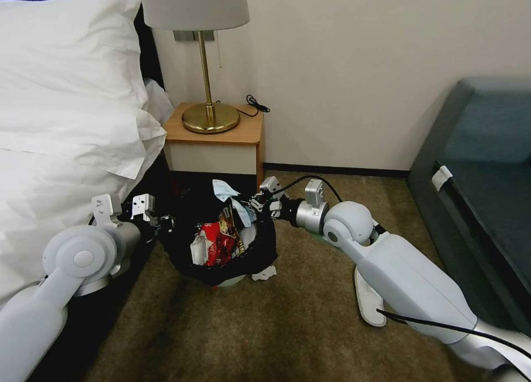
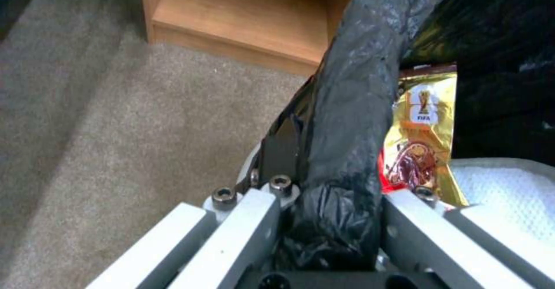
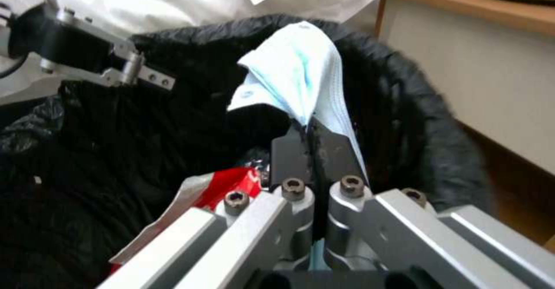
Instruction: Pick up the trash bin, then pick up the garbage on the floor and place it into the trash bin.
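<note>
The trash bin, lined with a crinkly black bag, is held up off the carpet in front of the nightstand, a pale base showing beneath. My left gripper is shut on its rim on the bed side. Over the bin's far side, my right gripper is shut on a piece of garbage, a pale blue face mask. Red wrappers and a gold wrapper lie inside. A white slipper and a white scrap lie on the floor.
A bed with white pillows lies close on the left. The wooden nightstand with a brass lamp stands right behind the bin. A dark sofa lines the right side. Open carpet lies in front.
</note>
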Motion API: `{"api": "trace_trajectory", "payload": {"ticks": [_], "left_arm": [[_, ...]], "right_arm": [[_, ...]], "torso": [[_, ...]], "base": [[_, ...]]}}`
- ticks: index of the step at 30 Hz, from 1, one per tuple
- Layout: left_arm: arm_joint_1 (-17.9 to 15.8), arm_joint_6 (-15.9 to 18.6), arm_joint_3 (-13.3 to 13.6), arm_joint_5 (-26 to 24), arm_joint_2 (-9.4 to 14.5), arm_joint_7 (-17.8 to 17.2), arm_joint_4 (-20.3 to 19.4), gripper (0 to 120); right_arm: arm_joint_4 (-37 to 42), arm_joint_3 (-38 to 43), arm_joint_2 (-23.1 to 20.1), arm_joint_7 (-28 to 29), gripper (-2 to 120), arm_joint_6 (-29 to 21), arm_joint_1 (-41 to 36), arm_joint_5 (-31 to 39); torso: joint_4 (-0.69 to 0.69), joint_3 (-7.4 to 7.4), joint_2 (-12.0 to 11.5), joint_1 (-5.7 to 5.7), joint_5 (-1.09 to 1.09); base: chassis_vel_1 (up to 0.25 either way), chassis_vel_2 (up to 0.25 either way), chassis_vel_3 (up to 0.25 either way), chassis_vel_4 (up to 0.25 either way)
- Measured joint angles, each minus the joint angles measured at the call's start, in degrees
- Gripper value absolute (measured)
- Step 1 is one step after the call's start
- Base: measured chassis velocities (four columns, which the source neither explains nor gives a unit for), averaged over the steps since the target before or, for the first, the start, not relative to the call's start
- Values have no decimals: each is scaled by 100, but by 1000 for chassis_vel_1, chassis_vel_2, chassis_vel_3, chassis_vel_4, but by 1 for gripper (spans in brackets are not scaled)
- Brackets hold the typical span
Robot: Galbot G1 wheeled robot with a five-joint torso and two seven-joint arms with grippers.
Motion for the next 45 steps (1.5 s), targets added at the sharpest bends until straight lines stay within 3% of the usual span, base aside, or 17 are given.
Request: {"api": "trace_trajectory", "payload": {"ticks": [4, 10, 13, 18, 20, 25, 26, 28, 29, 30, 33, 37, 45], "left_arm": [[1, 0, 1, 21, -2, 18, -4, 3], [42, 1, -11, 33, -1, 26, -35, 3], [48, 1, -16, 51, -16, 29, -39, 3], [41, 1, -5, 61, -45, 29, -39, 3], [42, 1, 2, 74, -62, 34, -45, 3], [47, 1, 3, 91, -65, 45, -47, 3], [48, 1, 3, 96, -65, 60, -48, 3], [49, 1, 3, 99, -65, 71, -49, 3], [50, 1, 3, 105, -62, 71, -49, 3], [50, 1, 3, 105, -62, 71, -49, 3], [60, 0, 3, 114, -63, 75, -49, 3], [62, 0, 5, 132, -79, 81, -39, 3], [61, 0, 7, 151, -90, 91, -22, 3]], "right_arm": [[-1, -62, 46, 29, 0, -97, 16, -56], [141, 0, -3, -185, 1, -669, 26, -319], [251, 34, -39, -190, 18, -945, 30, -324], [263, 38, -41, -120, 29, -983, 29, -309], [303, 58, -42, -19, 42, -991, 26, -220], [334, 102, -39, 97, 53, -994, 33, -118], [345, 140, -37, 127, 62, -998, 48, -78], [352, 167, -37, 154, 66, -998, 60, -53], [383, 217, -33, 264, 75, -992, 69, 34], [383, 217, -33, 264, 75, -992, 69, 34], [457, 411, 8, 571, 91, -972, 91, 285], [489, 578, 29, 750, 99, -929, 119, 515], [523, 1140, -150, 1041, 100, -898, 80, 839]], "torso": [[1, 0, 0, 0, 0], [0, 0, 0, 0, 0], [0, 0, 0, 0, 0], [0, 0, 0, 0, 0], [0, 0, 0, 0, 0], [0, 0, 0, 0, 0], [0, 0, 0, 0, 0], [0, 0, 0, 0, 0], [0, 0, 0, 0, 0], [0, 0, 0, 0, 0], [0, 0, 0, 0, 0], [1, 0, 0, 0, -1], [1, 0, 0, 0, 0]], "base": [[0, 0, 0, 0], [0, 0, 0, 0], [0, 0, 0, 0], [0, 0, 0, 0], [0, 0, 0, 0], [0, 0, 0, 0], [0, 0, 0, 0], [0, 0, 0, 0], [0, 0, 0, 0], [0, 0, 0, 0], [0, 0, 0, 0], [0, 0, 0, 0], [0, 0, 0, 0]]}}
